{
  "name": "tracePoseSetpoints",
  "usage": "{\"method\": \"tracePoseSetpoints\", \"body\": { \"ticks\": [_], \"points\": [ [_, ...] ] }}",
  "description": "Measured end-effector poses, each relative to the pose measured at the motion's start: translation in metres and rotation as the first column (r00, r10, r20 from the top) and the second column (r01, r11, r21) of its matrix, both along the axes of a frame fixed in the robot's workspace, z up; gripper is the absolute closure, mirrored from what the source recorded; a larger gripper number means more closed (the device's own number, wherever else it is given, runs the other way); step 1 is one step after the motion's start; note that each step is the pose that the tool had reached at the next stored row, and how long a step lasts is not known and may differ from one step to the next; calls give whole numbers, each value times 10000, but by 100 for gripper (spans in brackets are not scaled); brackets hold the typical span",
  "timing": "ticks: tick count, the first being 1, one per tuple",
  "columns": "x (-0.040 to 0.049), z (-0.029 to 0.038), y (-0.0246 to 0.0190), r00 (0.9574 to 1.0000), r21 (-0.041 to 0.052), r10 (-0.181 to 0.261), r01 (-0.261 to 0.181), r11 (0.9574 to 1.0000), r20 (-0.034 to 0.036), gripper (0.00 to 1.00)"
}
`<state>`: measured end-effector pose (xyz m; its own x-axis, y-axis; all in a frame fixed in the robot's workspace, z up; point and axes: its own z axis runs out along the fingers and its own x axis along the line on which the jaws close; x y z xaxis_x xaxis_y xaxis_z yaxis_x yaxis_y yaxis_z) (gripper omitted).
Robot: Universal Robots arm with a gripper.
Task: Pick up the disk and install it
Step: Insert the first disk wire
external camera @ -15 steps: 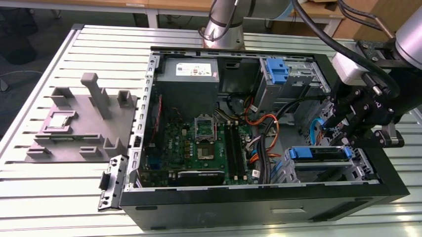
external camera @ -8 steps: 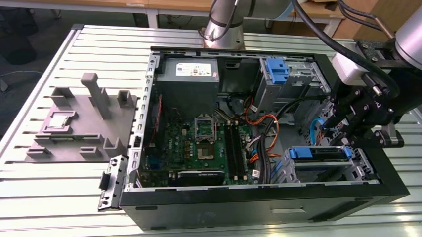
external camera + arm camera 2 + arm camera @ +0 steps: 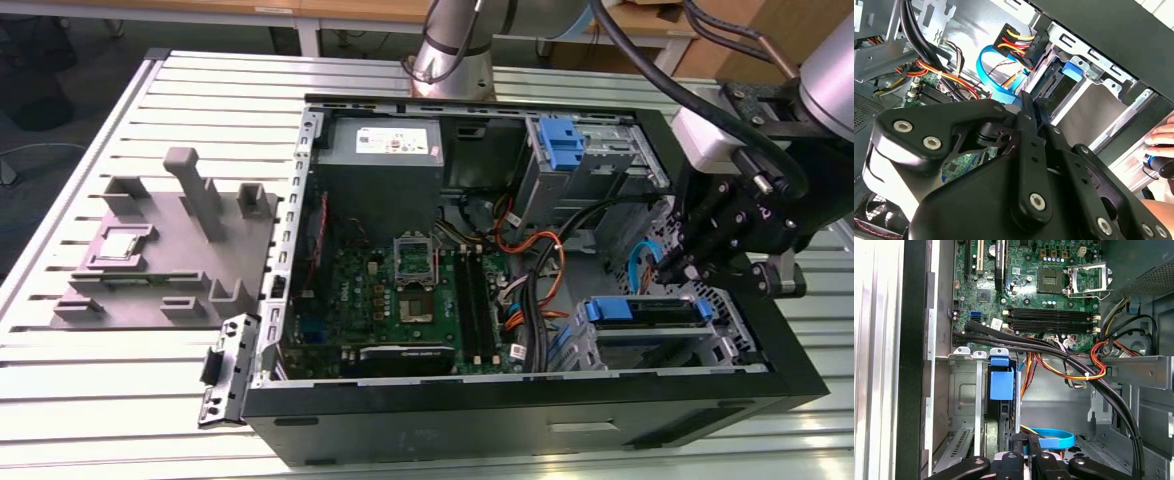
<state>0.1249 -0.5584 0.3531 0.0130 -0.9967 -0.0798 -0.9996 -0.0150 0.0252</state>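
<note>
The disk [image 3: 646, 311] sits in the drive bay at the case's [image 3: 400, 430] lower corner, at about four o'clock in the exterior view, its blue carrier facing up and its long axis running across that view from left to right. In the first wrist view the disk [image 3: 1002, 385] stands on edge in the metal cage [image 3: 966, 390], blue tab outermost. The gripper [image 3: 714, 262] hangs just beside it at two o'clock in the exterior view, the arm reaching down over the case's wall. Its jaws are drawn close together with the end of a blue cable at their tips, seen in the second wrist view [image 3: 1026, 107]. A blue data cable [image 3: 991, 75] and bundled power wires [image 3: 1074, 365] crowd the space next to the bay. The motherboard [image 3: 400, 290] lies at nine o'clock from the disk. A person's hand [image 3: 1161, 137] rests outside the case on the surface [image 3: 134, 380].
</note>
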Motion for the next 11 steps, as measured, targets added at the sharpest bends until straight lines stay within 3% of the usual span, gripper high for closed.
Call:
{"method": "tracePoseSetpoints", "body": {
  "ticks": [9,11],
  "points": [
    [-2,-3,0,10000,1,0,0,10000,2,84],
    [-20,-4,-2,10000,11,2,-2,10000,52,84]
  ]
}}
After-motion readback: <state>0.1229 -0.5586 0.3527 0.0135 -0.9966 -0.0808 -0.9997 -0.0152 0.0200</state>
